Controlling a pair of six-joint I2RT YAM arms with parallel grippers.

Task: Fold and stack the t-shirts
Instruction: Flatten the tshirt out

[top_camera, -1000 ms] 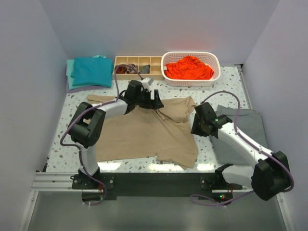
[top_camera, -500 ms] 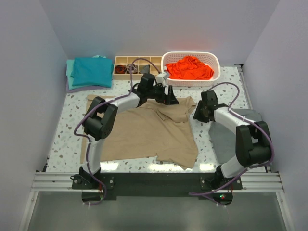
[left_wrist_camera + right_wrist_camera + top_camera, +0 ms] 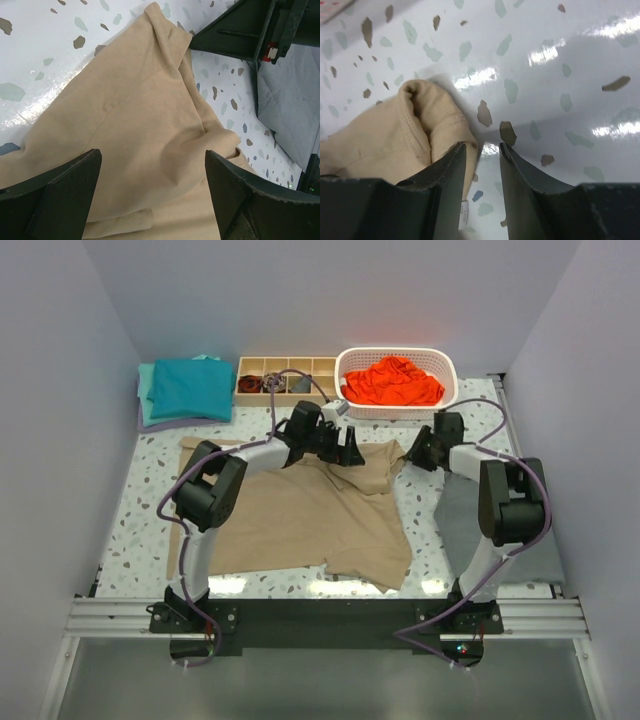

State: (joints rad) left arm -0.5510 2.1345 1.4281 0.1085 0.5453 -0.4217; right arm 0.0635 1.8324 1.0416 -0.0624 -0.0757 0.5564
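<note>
A tan t-shirt lies spread on the table's middle, its far right part rumpled and folded over. My left gripper hovers over that rumpled part, wide open, with tan cloth below and nothing gripped between the fingers. My right gripper sits just right of the shirt's sleeve; its jaws stand partly open over bare table, the sleeve's hem beside the left finger. Folded teal t-shirts lie at the back left. An orange-red t-shirt is heaped in a white basket.
A wooden compartment tray with small dark items stands between the teal stack and the basket. A flat dark grey cloth lies on the right under the right arm. Walls close in the table on three sides.
The right gripper has moved away from me along the shirt's right edge, and its jaws have widened slightly. The left gripper has shifted right over the rumpled sleeve area.
</note>
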